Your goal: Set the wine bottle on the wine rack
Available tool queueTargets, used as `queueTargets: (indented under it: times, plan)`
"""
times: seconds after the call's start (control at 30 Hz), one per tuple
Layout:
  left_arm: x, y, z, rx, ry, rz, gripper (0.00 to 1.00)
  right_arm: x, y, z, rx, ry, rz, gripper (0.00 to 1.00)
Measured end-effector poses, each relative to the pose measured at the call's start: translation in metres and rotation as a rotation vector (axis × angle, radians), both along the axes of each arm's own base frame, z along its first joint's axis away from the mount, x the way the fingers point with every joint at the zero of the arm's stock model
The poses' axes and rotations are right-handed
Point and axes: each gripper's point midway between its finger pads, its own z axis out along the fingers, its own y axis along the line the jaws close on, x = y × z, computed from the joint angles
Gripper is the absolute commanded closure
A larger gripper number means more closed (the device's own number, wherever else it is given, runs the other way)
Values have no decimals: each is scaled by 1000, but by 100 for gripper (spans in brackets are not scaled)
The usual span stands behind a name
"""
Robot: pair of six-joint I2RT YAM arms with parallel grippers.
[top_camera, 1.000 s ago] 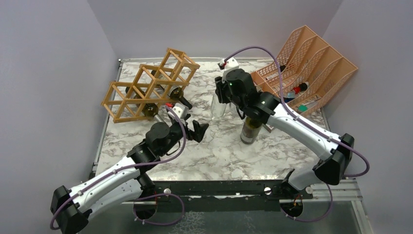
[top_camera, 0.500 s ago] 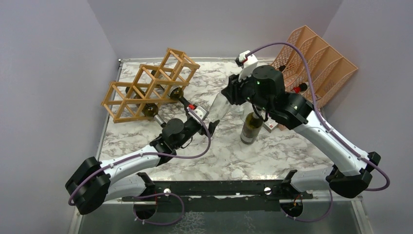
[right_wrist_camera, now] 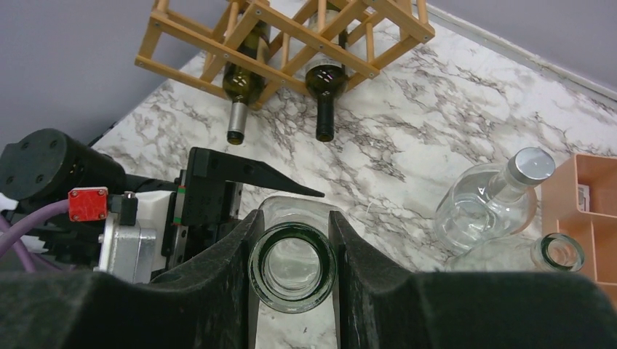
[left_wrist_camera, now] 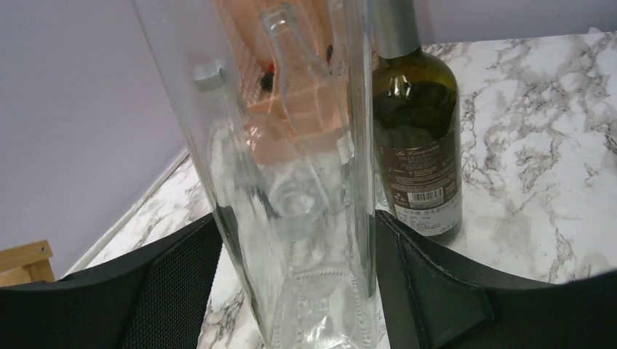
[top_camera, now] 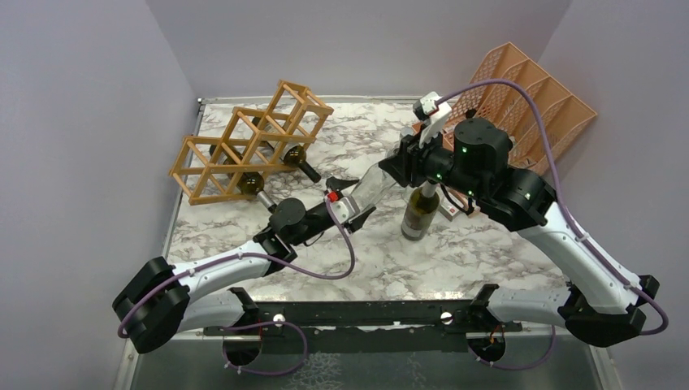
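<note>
The wine bottle (top_camera: 374, 180) is clear glass, empty and uncapped, and hangs tilted above the table between both arms. My right gripper (top_camera: 406, 158) is shut on its neck; the right wrist view shows the open mouth (right_wrist_camera: 292, 267) pinched between the fingers (right_wrist_camera: 225, 291). My left gripper (top_camera: 353, 207) is closing on the bottle's lower body (left_wrist_camera: 305, 182), with its pads (left_wrist_camera: 182, 276) against both sides. The wine rack (top_camera: 244, 146), a tan wooden lattice, stands at the back left and holds dark bottles (right_wrist_camera: 240, 80); both grippers are well right of it.
A dark green bottle (top_camera: 420, 213) with a grey capsule stands upright just right of the held bottle, close to the left fingers (left_wrist_camera: 418, 138). Two clear bottles (right_wrist_camera: 495, 196) stand by the salmon-orange file organiser (top_camera: 520, 106) at the back right.
My right gripper lifted the clear bottle, tilted it and moved right. My left arm reached right from near the rack and began closing its fingers round the bottle's lower body.
</note>
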Motion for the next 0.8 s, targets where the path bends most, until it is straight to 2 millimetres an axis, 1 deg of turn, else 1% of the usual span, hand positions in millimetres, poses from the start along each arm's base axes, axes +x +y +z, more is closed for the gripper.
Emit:
queueTargets:
  times: [0.07, 0.17, 0.23, 0.3, 0.37, 0.4, 0.5, 0.53, 0.6, 0.67, 0.8]
  plan:
    - [-5, -3, 2, 0, -8, -35, 34, -6, -1, 3, 12, -4, 20, 94]
    - [-11, -7, 3, 0, -14, -71, 38, -9, -2, 5, 21, -8, 33, 92]
    - [-13, -8, 3, 2, -14, -79, 45, -10, -2, 4, 21, -9, 37, 88]
    - [-13, -8, 3, 4, -13, -82, 61, -10, -2, 4, 22, -9, 41, 83]
    - [-14, -7, 4, 7, -17, -82, 98, -11, -1, 4, 22, -9, 48, 74]
    - [-14, -6, 4, 9, -20, -81, 100, -12, -1, 5, 22, -9, 52, 67]
    - [-14, -4, 8, 15, -38, -76, 100, -14, 0, 7, 24, -10, 68, 42]
    - [-13, -3, 10, 22, -60, -71, 100, -17, 0, 8, 29, -3, 80, 36]
    - [-12, -3, 16, 32, -101, -68, 100, -22, 1, 9, 30, 4, 104, 29]
    - [-9, -2, 26, 48, -167, -60, 100, -26, 0, 10, 23, 12, 117, 22]
    - [-2, -1, 49, 92, -312, -33, 100, -31, -5, 10, 10, 22, 121, 17]
